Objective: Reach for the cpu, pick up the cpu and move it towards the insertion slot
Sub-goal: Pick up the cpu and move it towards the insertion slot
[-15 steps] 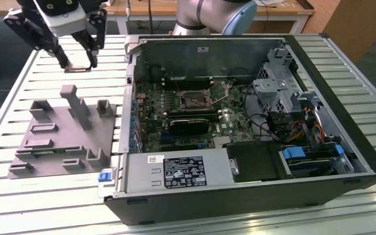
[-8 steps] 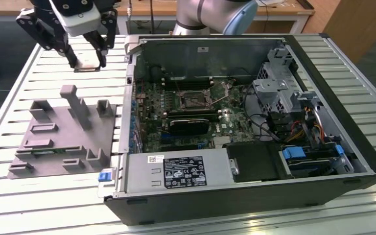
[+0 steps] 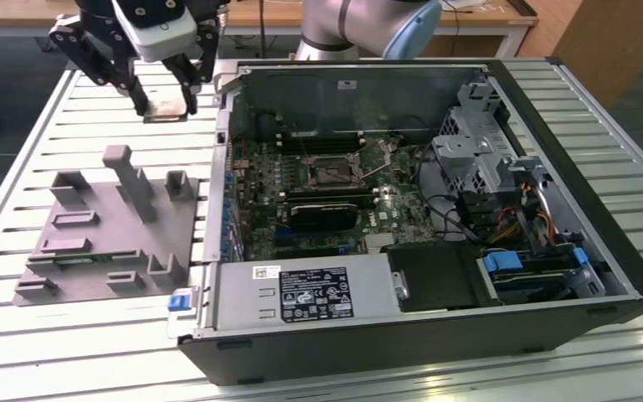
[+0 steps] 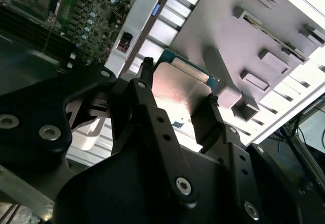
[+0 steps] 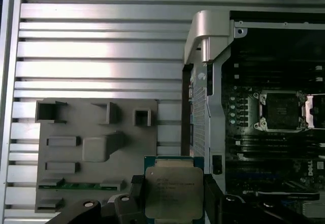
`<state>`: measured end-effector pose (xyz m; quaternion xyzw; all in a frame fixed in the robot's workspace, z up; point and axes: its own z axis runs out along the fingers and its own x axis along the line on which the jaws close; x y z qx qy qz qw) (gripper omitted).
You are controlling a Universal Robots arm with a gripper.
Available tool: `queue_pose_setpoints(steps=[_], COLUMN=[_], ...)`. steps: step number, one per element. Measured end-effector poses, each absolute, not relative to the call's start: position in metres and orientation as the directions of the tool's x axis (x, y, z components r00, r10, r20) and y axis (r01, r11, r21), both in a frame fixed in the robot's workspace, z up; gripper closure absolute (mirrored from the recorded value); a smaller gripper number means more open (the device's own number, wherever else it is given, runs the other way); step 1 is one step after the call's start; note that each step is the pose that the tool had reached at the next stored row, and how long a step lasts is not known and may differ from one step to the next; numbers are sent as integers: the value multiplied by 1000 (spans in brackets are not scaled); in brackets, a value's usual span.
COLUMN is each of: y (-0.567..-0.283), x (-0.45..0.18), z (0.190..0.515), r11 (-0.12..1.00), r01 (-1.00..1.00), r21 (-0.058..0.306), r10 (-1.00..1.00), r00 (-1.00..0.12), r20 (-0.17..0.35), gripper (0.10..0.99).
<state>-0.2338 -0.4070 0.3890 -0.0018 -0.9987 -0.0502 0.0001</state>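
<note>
In the first wrist view the cpu's [image 5: 174, 192] near edge runs under the picture's lower edge, and the black jaws cover its two flanks. In the second wrist view the gripper [image 4: 177, 107] body hides most of the cpu's underside. In the exterior view the cpu shows as a small pale slab between the jaws, its surface too small to make out. The slot [image 3: 331, 170] there is tiny, its lever hard to tell. The arm [image 3: 355, 25] is cut off by the far edge.
</note>
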Motion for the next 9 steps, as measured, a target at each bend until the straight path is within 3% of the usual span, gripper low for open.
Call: queue_pose_setpoints(steps=[9], y=[-407], x=[-206], z=[389], r11=[995], r01=[4], r21=[100], r10=[4], r00=[-1000], r20=[0], gripper=[541])
